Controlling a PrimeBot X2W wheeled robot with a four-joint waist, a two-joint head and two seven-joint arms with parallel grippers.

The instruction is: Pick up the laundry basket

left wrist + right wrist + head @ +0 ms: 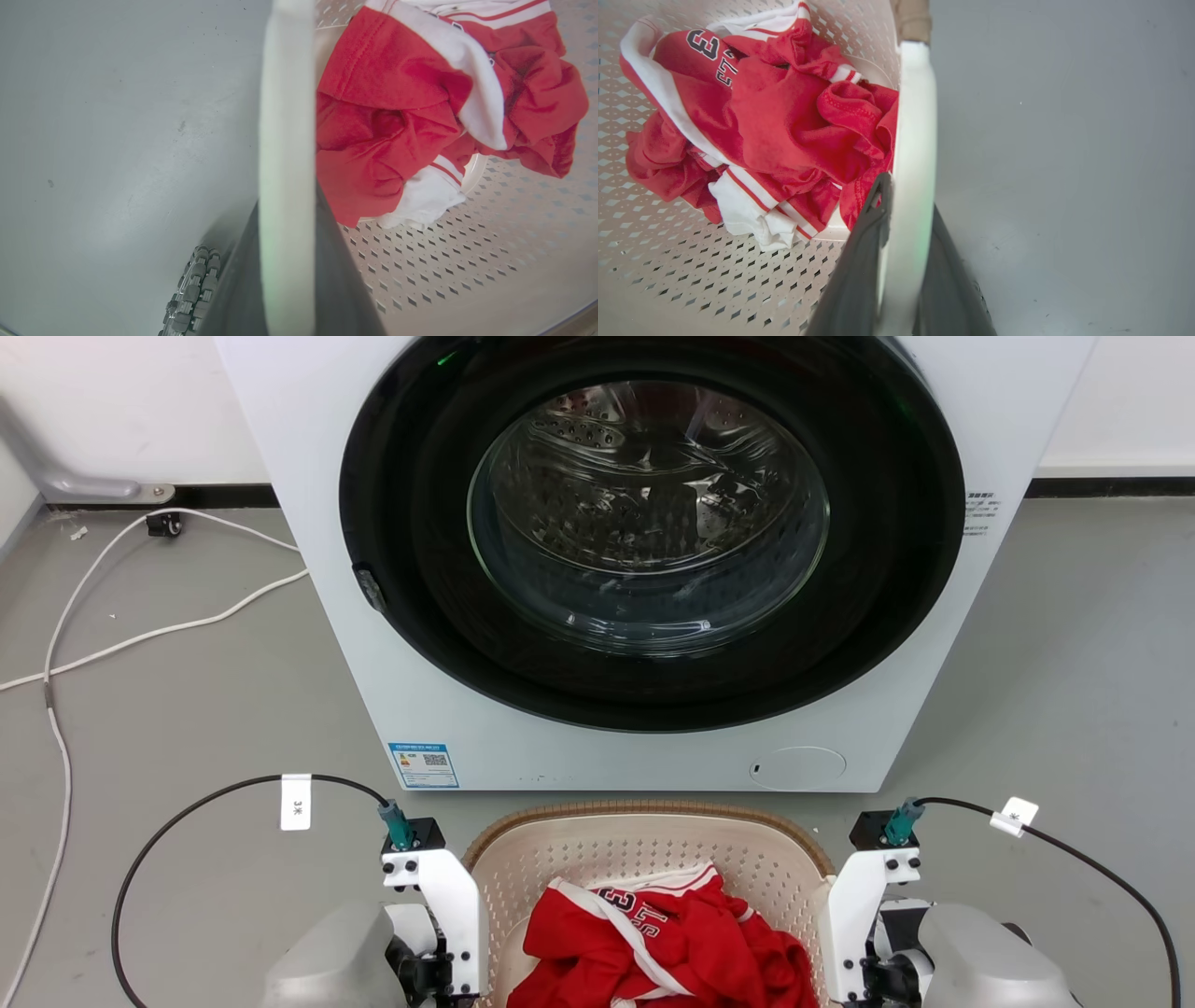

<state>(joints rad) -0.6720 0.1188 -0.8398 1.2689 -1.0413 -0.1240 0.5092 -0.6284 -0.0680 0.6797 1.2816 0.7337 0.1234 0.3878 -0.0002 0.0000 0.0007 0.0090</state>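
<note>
The laundry basket [607,854], cream and perforated with a brown woven-look rim, stands on the grey floor in front of the washing machine, at the bottom centre of the head view. A crumpled red and white jersey [663,943] lies inside it. My left wrist [439,905] is against its left side and my right wrist [868,905] against its right side. In the left wrist view my left gripper [287,205] straddles the basket's white handle [285,116], its dark fingers close on both sides. My right gripper [909,196] clasps the other white handle [915,116] the same way.
The white washing machine [448,691], with its round glass door shut, stands right behind the basket. White cables [140,635] trail over the floor at the left. Black cables loop from both wrists. One of my base wheels [191,289] sits beside the basket.
</note>
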